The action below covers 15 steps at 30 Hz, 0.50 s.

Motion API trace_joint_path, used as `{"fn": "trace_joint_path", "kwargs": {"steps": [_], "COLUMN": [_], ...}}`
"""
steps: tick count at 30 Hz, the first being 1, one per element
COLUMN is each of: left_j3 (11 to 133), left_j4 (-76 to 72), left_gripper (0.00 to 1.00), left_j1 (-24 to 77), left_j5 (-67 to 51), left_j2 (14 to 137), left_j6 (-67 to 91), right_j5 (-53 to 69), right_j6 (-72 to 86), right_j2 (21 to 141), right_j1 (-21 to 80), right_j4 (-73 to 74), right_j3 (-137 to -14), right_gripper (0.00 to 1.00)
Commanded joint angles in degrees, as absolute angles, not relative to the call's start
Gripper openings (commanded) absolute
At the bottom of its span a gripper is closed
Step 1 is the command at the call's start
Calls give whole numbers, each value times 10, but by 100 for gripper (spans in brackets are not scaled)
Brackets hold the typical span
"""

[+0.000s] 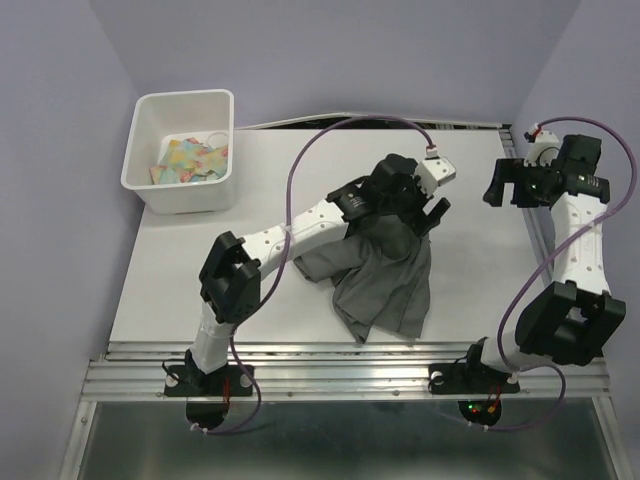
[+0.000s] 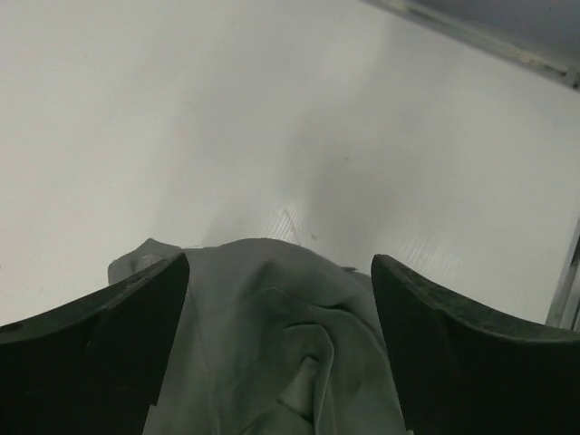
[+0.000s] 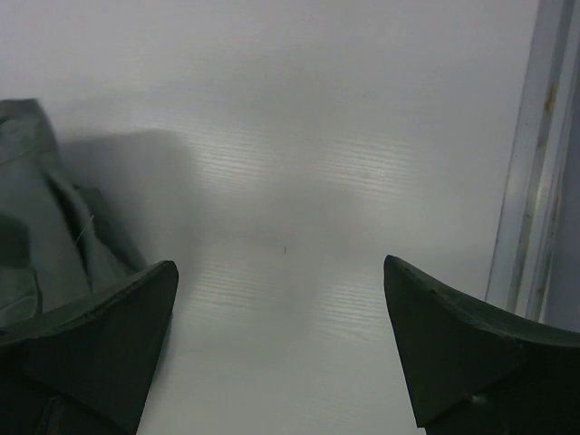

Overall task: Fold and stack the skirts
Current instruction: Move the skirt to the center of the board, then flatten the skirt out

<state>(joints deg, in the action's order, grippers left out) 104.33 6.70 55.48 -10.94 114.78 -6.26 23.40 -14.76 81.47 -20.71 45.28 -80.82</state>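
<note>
Left tool (image 1: 428, 208) hovers over the crumpled skirt (image 1: 385, 285) in the middle of the desk (image 1: 200, 270); right tool (image 1: 497, 186) sits apart. Left wrist: jaws wide apart, cloth bunched between. Right wrist: jaws spread over the desk, skirt at left.

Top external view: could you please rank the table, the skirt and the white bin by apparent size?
1. table, clearly largest
2. skirt and white bin: roughly alike; the skirt is crumpled and partly covered, so unranked
</note>
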Motion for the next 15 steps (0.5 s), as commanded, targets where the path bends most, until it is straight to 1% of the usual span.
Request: {"fn": "trace_joint_path", "kwargs": {"steps": [1,3,5,6,7,9,10,11,13,15], "left_j3": [1065,1034,961,935,886,835,785,763,704,672], "left_j4": [88,104,104,105,106,105,105,105,112,106], "left_gripper": [98,99,98,98,98,98,97,96,94,94], "left_j1": [556,549,516,499,461,416,392,349,300,275], "left_j5": [-147,-167,-187,-223,-242,-276,-287,-295,-300,-301], "left_j2": [1059,1022,955,913,894,856,824,809,778,758], "left_j6": [-107,-126,-118,-113,-106,-90,-81,-70,-57,-39], "right_j5": [348,381,420,432,456,477,495,501,501,490], "right_j6": [-213,-221,-216,-204,-194,-170,-140,-124,-78,-32], "right_j2": [828,843,852,860,864,872,881,887,914,935], "right_j1": [-210,-210,-210,-210,-210,-210,-205,-196,-182,-164], "right_j4": [522,541,555,554,548,536,517,507,471,431], "right_j3": [-846,-846,-835,-829,-823,-803,-796,-792,-785,-787], "right_gripper": [100,100,99,99,98,96,95,94,92,89]}}
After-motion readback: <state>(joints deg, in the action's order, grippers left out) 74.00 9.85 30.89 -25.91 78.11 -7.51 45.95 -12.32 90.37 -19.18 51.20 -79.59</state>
